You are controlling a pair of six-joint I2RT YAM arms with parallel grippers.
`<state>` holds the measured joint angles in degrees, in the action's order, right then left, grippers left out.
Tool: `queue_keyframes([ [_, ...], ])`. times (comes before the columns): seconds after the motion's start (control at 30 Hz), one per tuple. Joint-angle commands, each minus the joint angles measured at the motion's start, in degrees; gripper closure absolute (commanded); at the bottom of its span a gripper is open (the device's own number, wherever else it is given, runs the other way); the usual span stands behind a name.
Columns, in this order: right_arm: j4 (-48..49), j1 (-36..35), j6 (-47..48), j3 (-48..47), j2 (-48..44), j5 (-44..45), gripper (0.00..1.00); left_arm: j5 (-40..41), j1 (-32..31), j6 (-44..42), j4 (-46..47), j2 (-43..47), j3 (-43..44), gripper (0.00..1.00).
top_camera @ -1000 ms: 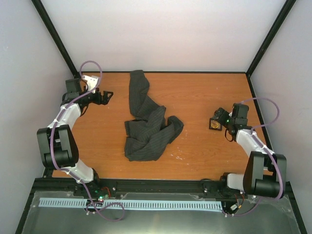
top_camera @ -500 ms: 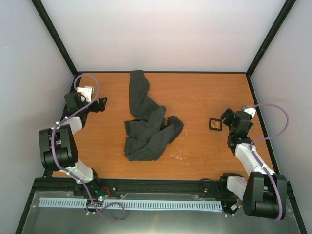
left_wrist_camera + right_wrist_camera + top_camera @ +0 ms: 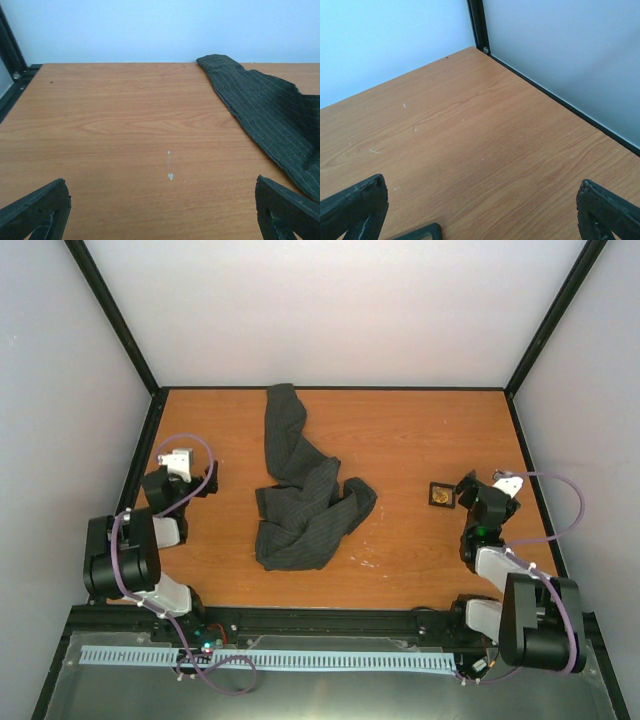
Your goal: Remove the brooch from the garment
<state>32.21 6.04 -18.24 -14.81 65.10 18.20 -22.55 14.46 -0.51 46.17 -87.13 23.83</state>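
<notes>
The dark striped garment (image 3: 300,495) lies crumpled in the middle of the table; its edge shows at the right of the left wrist view (image 3: 265,115). The tiny golden-brown brooch (image 3: 440,496) lies in the small black square tray (image 3: 441,495) on the right. A corner of the tray (image 3: 420,234) shows in the right wrist view. My right gripper (image 3: 470,490) is open and empty, just right of the tray. My left gripper (image 3: 208,480) is open and empty, near the table's left side, well left of the garment.
Black frame posts stand at the table's back corners (image 3: 155,390). The wall and a black rail (image 3: 560,100) run close along the right gripper's side. Bare wood (image 3: 150,130) lies between the left gripper and the garment.
Both arms have drawn back toward their bases. The right gripper has moved off the tray, leaving the brooch in it. The left gripper has moved nearer and lower.
</notes>
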Motion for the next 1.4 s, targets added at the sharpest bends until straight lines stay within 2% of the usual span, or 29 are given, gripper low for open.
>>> queue_keyframes([
  [0.0,19.4,-0.4,5.6,3.8,4.7,-1.3,0.00,3.1,0.3,1.8,19.3,1.5,-6.5,0.00],
  [0.07,28.8,-1.2,9.0,5.4,7.6,-2.3,0.00,3.9,0.3,2.0,28.5,0.4,-11.4,0.00],
  [0.13,31.2,-1.7,10.7,5.2,10.6,-4.7,0.00,3.1,0.2,1.9,39.5,-0.9,-15.9,0.00],
  [0.27,45.2,-4.9,16.0,7.7,20.5,-7.3,0.00,4.1,0.2,2.2,37.1,0.2,-15.6,0.00],
  [0.33,52.9,-6.8,18.3,8.0,25.2,-5.5,0.00,2.9,0.2,1.6,33.4,-0.1,-13.3,0.00],
  [0.37,48.7,-7.1,18.4,6.8,23.7,-4.8,0.00,1.9,0.2,1.1,27.6,0.1,-11.3,0.00],
  [0.4,39.2,-7.1,17.4,3.9,21.8,-4.0,0.00,1.6,0.2,1.1,27.1,-0.2,-10.0,0.00],
  [0.43,34.6,-7.0,17.2,1.3,22.1,-3.6,0.00,1.7,0.2,1.3,28.9,-0.5,-10.8,0.00],
  [0.53,31.4,-7.9,18.4,-1.4,22.8,-3.7,0.00,2.1,0.2,1.3,27.1,-0.1,-10.2,0.00],
  [0.6,33.7,-7.9,18.7,-0.7,23.5,-3.6,0.00,2.1,0.2,1.4,28.2,-0.4,-10.5,0.00],
  [1.37,32.9,-7.8,18.6,-0.9,23.2,-3.6,0.00,2.2,0.2,1.3,26.9,-0.4,-9.9,0.00],
])
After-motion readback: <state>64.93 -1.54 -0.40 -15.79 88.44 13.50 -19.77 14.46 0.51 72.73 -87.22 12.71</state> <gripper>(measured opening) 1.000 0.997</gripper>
